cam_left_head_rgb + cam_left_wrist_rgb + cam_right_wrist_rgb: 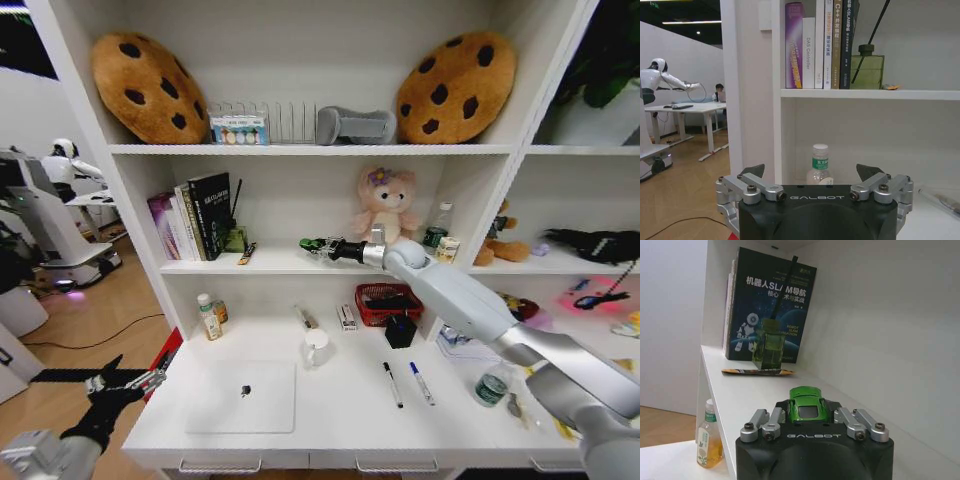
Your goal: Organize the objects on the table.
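My right gripper (pixel 306 244) reaches over the middle shelf (pixel 270 265), shut on the small green gadget (pixel 314 243). In the right wrist view the green gadget (pixel 807 409) sits between the fingers of the right gripper (pixel 807 401), just above the shelf board. On the white table (pixel 340 412) lie a shut silver-white laptop (pixel 240 397), two marker pens (pixel 392 384) (pixel 421 383) and a small clear green-labelled bottle (pixel 491 385). My left gripper (pixel 125 380) hangs open off the table's left end. Another view shows the left gripper (pixel 814 175) facing a green-labelled bottle (pixel 818 167).
Books (pixel 195 215) and a green diffuser bottle (pixel 767 344) stand at the shelf's left, and a plush toy (pixel 385 205) sits beside my right arm. A white mug (pixel 316 346), a red basket (pixel 388 303) and a bottle (pixel 208 317) stand at the table's back. Cookie cushions (pixel 145 85) rest on top.
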Available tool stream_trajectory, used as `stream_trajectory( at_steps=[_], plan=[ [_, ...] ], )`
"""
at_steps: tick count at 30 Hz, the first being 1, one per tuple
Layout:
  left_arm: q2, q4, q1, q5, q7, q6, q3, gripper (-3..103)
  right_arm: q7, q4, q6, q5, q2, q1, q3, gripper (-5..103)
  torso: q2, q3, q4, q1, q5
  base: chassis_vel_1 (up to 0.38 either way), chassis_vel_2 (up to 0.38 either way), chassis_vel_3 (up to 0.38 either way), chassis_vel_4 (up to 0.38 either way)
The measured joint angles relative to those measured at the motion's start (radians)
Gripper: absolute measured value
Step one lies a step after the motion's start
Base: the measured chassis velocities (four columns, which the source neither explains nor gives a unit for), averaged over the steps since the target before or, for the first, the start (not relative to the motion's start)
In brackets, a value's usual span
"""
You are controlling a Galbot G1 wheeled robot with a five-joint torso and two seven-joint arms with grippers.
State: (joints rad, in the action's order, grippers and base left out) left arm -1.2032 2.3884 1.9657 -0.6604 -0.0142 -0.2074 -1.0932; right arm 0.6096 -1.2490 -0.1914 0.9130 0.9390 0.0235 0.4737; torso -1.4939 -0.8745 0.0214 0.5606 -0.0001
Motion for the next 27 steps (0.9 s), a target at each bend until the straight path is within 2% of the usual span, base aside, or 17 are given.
stream_trajectory(
  at_steps=[11,13,14,15,16,19,20,22,23,25,26,27],
  plan=[
    [0.000,0.000,0.000,0.000,0.000,0.000,0.000,100,-0.008,0.015,-0.010,-0.010,0.017,0.010,0.019,37,0.000,0.000,0.0001,0.000,0.0000,0.000,0.000,0.000,0.000],
    [0.000,0.000,0.000,0.000,0.000,0.000,0.000,100,-0.014,0.014,-0.014,-0.011,0.016,0.012,0.021,40,0.000,0.000,0.0001,0.000,0.0001,0.000,0.000,0.000,0.000],
    [0.000,0.000,0.000,0.000,0.000,0.000,0.000,100,-0.017,0.011,-0.019,-0.011,0.016,0.012,0.024,50,0.000,0.000,0.0002,0.000,0.0000,0.000,0.000,0.000,0.000],
    [0.000,0.000,0.000,0.000,0.000,0.000,0.000,100,-0.017,0.011,-0.019,-0.011,0.016,0.012,0.024,50,0.000,0.000,0.0002,0.000,0.0000,0.000,0.000,0.000,0.000],
    [0.000,0.000,0.000,0.000,0.000,0.000,0.000,100,-0.019,0.009,-0.021,-0.011,0.016,0.013,0.026,61,0.000,0.000,0.0001,0.000,0.0001,0.000,0.000,0.000,0.000],
    [0.000,0.000,0.000,0.000,0.000,0.000,0.000,100,-0.024,0.007,-0.022,-0.011,0.017,0.013,0.027,61,0.000,0.000,0.0001,0.000,0.0000,0.000,0.000,0.000,0.000],
    [0.000,0.000,0.000,0.000,0.000,0.000,0.000,100,-0.043,0.004,-0.022,-0.009,0.020,0.012,0.026,72,0.000,0.000,0.0001,0.000,0.0001,0.000,0.000,0.000,0.000],
    [0.000,0.000,0.000,0.000,0.000,0.000,0.000,100,-0.052,0.003,-0.022,-0.006,0.022,0.012,0.024,72,0.000,0.000,0.0001,0.000,0.0001,0.000,0.000,0.000,0.000],
    [0.000,0.000,0.000,0.000,0.000,0.000,0.000,100,-0.081,-0.004,-0.018,0.006,0.025,0.011,0.009,83,0.000,0.000,0.0000,0.000,0.0001,0.000,0.000,0.000,0.000],
    [0.000,0.000,0.000,0.000,0.000,0.000,0.000,100,-0.105,-0.013,-0.013,0.013,0.025,0.009,-0.003,83,0.000,0.000,-0.0001,0.000,0.0000,0.000,0.000,0.000,0.000],
    [0.000,0.000,0.000,0.000,0.000,0.000,0.000,100,-0.143,-0.032,-0.006,0.022,0.023,0.004,-0.022,93,0.000,0.000,-0.0001,0.000,0.0001,0.000,0.000,0.000,0.000],
    [0.000,0.000,0.000,0.000,0.000,0.000,0.000,100,-0.166,-0.054,-0.002,0.033,0.017,0.000,-0.039,93,0.000,0.000,-0.0001,0.000,0.0001,0.000,0.000,0.000,0.000]
  ],
)
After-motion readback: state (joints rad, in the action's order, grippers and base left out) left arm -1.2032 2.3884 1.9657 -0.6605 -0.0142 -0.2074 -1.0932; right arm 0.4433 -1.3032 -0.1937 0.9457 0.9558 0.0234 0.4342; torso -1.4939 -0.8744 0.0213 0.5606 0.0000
